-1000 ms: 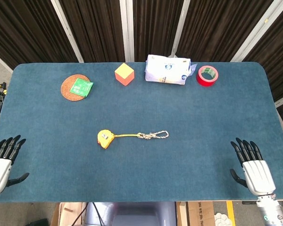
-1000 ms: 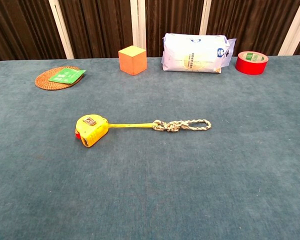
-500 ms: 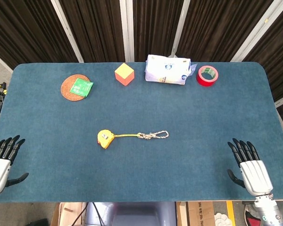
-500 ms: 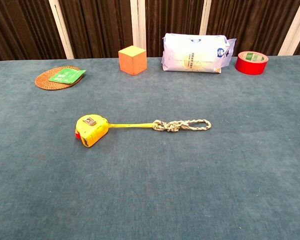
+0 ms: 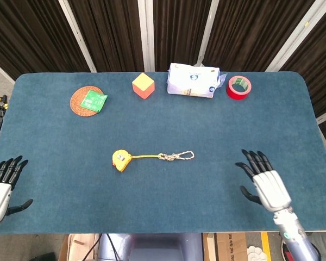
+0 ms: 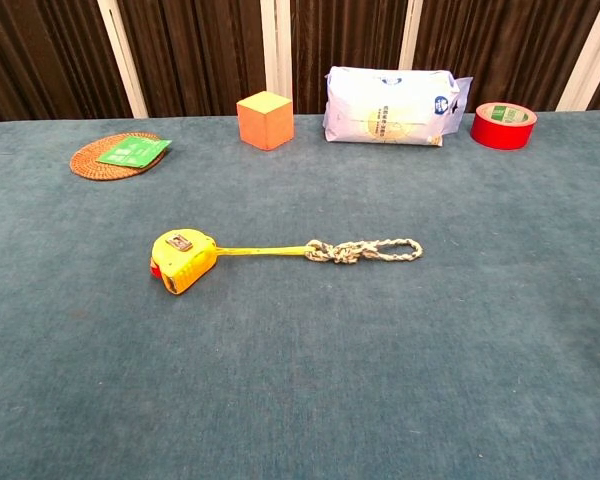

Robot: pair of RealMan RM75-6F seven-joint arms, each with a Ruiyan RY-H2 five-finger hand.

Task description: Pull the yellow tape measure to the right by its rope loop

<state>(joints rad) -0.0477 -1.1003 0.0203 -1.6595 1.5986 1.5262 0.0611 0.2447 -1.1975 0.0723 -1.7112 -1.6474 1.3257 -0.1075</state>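
The yellow tape measure (image 5: 120,160) (image 6: 183,260) lies left of the table's middle, its yellow tape drawn out to the right. A knotted rope loop (image 5: 176,156) (image 6: 365,249) is tied to the tape's end. My right hand (image 5: 264,183) hovers at the front right with fingers spread, holding nothing, well right of the loop. My left hand (image 5: 1,187) stays at the front left corner, fingers spread and empty. In the chest view only a dark sliver of the right hand shows at the right edge.
Along the back stand a wicker coaster with a green card (image 5: 88,100), an orange cube (image 5: 143,85), a white tissue pack (image 5: 193,80) and a red tape roll (image 5: 239,87). The blue table cloth (image 5: 217,130) lies bare between loop and right hand.
My right hand has moved left and inward over the table toward the rope loop. The left hand, tape measure and loop have not moved.
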